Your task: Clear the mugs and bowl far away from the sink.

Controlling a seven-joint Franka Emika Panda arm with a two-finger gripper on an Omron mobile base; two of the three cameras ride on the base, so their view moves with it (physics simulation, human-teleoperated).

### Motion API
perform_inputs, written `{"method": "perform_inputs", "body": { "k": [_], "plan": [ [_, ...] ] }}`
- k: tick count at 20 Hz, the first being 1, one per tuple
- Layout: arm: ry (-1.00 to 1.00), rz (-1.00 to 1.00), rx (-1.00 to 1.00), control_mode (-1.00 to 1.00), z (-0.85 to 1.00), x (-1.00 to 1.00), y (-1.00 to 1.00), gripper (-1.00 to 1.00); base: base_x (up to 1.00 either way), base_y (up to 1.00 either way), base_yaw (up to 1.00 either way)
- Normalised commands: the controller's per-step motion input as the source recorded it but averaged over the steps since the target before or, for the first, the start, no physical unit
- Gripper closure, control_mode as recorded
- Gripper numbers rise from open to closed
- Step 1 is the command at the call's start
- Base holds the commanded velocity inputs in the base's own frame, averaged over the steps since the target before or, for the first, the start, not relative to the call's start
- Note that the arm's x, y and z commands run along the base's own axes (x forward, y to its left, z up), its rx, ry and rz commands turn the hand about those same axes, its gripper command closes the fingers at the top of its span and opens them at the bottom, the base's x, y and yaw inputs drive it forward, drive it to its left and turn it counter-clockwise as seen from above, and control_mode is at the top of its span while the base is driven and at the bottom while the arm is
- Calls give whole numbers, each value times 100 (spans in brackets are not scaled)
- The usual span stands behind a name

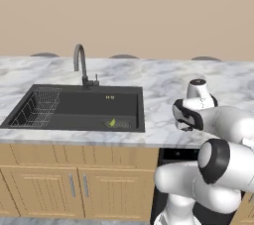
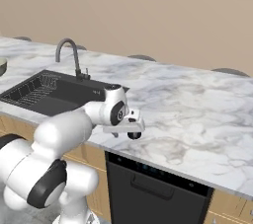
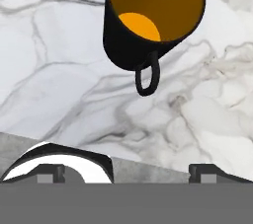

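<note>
Marble counter (image 3: pixel 54 70), black mug (image 3: pixel 143 16) (orange inside)

Even, soft, shadowless rendered light

Marble counter (image 1: pixel 163 78), wood cabinets (image 1: pixel 74 179) below, black dishwasher (image 2: pixel 153 191).

Dark sink (image 1: pixel 89 105) set in marble counter (image 1: pixel 163 83), wire rack (image 1: pixel 37 107) in its left part, small yellow-green bit (image 1: pixel 112 122) near drain at front right. Grey gooseneck faucet (image 1: pixel 81 65) behind basin. White arm (image 1: pixel 213 135) bent over counter edge, right of sink. Wood cabinets (image 1: pixel 74 184) below, plain beige wall behind
</note>
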Motion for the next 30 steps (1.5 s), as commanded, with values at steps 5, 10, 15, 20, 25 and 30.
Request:
{"method": "perform_inputs", "body": {
  "k": [5, 10, 15, 20, 25, 30],
  "plan": [
    [0, 7, 9, -100, -17, 30, -2, -100, 0, 0, 0],
    [0, 3, 7, -100, -6, 28, -5, -100, 0, 0, 0],
    [0, 1, 4, -100, -12, 13, -11, -100, 0, 0, 0],
    [0, 0, 0, -100, -15, 16, -4, -100, 0, 0, 0],
    [0, 0, 0, -100, -17, 23, -11, -100, 0, 0, 0],
    [0, 0, 1, -100, -19, 14, -19, -100, 0, 0, 0]
  ]
}}
